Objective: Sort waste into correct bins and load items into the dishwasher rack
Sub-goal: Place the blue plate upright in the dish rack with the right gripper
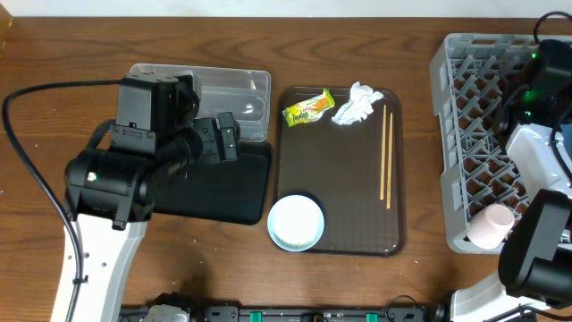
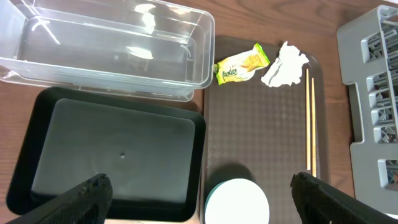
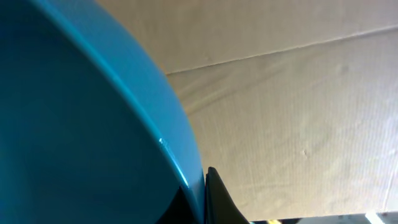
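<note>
The right fingers (image 3: 214, 199) are closed tight on the rim of the blue bowl (image 3: 81, 124), with one dark fingertip pressed against its outer wall. The bowl fills the left of the wrist view with only pale board behind it, so it seems to be held up off the tabletop. Exactly where it stands relative to the dishwasher rack (image 1: 474, 116) cannot be told, since the overhead view shows only part of the bowl.

To load it well, I judge the bowl should come over a free row and be tipped on edge so the rim slips between dividers. It should pass clear of the pink cup (image 1: 491, 224) in the rack's near-left corner and be released only once the lattice bears it.

The left fingers (image 2: 87, 196) are spread wide and hold nothing, hovering above the far edge of the black tray (image 2: 118, 155), with the clear tub (image 2: 112, 50) just beyond.

On the brown serving tray (image 1: 349, 197) the white bowl (image 1: 296, 222) sits at the near-left corner. The wrapper (image 1: 308, 109) and tissue (image 1: 356, 105) lie by the far edge, and the chopsticks (image 1: 387, 156) run along the right side
</note>
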